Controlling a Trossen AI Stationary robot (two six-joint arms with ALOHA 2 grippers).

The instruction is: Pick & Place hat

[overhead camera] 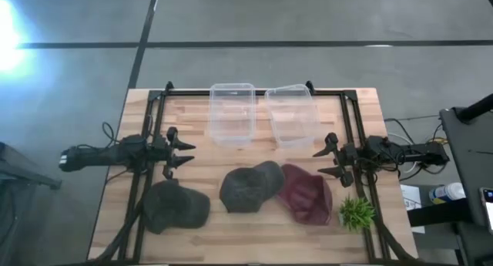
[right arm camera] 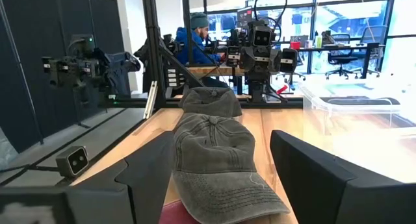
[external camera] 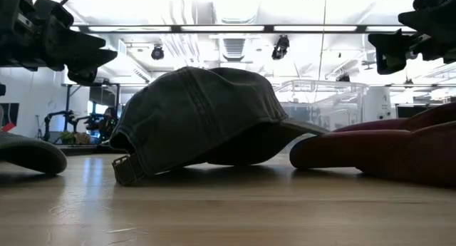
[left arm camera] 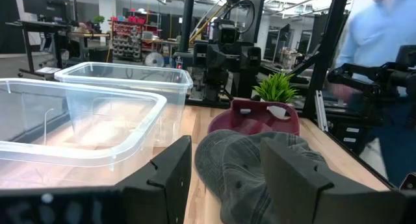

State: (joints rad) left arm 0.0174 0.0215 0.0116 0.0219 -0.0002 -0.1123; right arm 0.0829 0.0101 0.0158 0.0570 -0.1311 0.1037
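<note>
Three caps lie on the wooden table near its near edge: a dark grey one at the left, a grey one in the middle, both crown-up, a maroon one upside down at the right, which the grey cap's brim partly overlaps. My left gripper hovers open above the table, left of the grey cap. My right gripper hovers open right of the maroon cap, facing the grey cap. In the low view the grey cap rests on its brim and rim.
Two clear plastic bins stand side by side at the table's far edge. A small green plant sits near the right near corner. A black frame runs around the table. A person in a blue shirt stands beyond the table.
</note>
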